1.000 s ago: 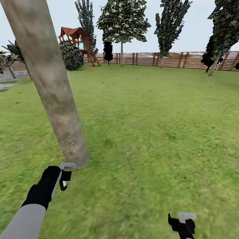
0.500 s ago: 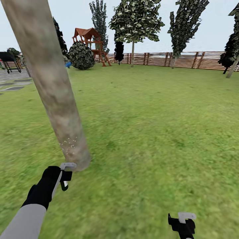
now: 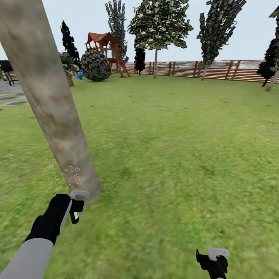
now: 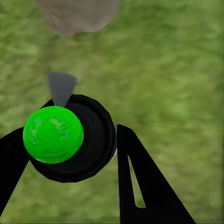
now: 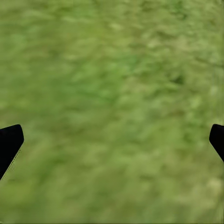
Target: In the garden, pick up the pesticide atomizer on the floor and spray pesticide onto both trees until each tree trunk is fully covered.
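The pesticide atomizer (image 4: 70, 140) is clamped in the left end effector (image 3: 75, 207), lower left of frame; the tree trunk (image 3: 50, 104) base lies just above it. The right end effector (image 3: 213, 260) is held apart, idle.

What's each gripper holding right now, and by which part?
Left gripper holds the pesticide atomizer, fingers on opposite sides of its round dark body, below the green top. Right gripper is open over grass, holding nothing.
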Robot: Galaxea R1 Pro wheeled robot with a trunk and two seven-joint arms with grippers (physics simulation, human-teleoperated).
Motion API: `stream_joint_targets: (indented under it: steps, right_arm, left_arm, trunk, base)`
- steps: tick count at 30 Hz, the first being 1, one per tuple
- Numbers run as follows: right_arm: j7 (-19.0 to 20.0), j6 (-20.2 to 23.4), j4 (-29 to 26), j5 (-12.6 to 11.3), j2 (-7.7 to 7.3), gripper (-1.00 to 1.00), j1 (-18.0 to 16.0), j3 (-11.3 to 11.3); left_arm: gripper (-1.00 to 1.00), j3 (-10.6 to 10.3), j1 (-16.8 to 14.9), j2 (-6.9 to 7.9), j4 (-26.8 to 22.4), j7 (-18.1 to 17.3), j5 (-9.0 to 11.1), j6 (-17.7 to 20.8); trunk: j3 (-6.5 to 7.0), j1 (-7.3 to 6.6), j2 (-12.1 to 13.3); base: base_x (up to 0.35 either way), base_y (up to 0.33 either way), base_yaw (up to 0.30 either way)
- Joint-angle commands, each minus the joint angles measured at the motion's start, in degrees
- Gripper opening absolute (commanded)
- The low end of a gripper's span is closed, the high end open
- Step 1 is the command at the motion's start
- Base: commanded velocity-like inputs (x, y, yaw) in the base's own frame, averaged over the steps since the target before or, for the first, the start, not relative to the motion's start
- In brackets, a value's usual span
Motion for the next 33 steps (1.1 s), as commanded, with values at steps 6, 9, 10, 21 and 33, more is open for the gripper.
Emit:
stream_joint_targets:
  steps: [6, 9, 10, 21, 33]
  right_arm:
    - [-0.13, -0.15, 0.03, -0.09, 0.0, 1.0, -0.03, 0.16]
    - [-0.11, -0.15, 0.06, -0.07, 0.0, 1.0, -0.03, 0.16]
    - [-0.11, -0.15, 0.07, -0.06, 0.0, 1.0, -0.03, 0.16]
    - [-0.11, -0.15, 0.07, -0.06, 0.0, 1.0, -0.03, 0.16]
    - [-0.11, -0.15, 0.07, -0.06, 0.0, 1.0, -0.03, 0.16]
  left_arm:
    - [-1.0, 1.43, -0.12, 0.78, 3.3, -4.98, -0.46, 0.17]
    - [-1.0, 3.2, -0.46, 2.08, 5.57, -5.6, -0.46, 2.8]
    - [-1.0, 3.34, -0.49, 2.21, 5.82, -5.73, -0.38, 3.22]
    - [-1.0, 4.37, -0.02, 2.14, 6.72, -5.1, -0.54, 3.18]
    - [-1.0, 4.18, -0.02, 1.57, 6.36, -4.99, -0.38, 3.17]
  trunk:
    - [-0.14, -0.01, -0.02]
    - [-0.14, -0.01, -0.02]
    - [-0.14, -0.01, -0.02]
    - [-0.14, -0.01, -0.02]
    - [-0.14, -0.01, -0.02]
  base:
    - [0.001, -0.001, 0.18]
    - [0.0, 0.0, 0.022]
    - [0.0, 0.0, 0.003]
    - [0.195, 0.0, 0.003]
    - [0.118, -0.21, 0.244]
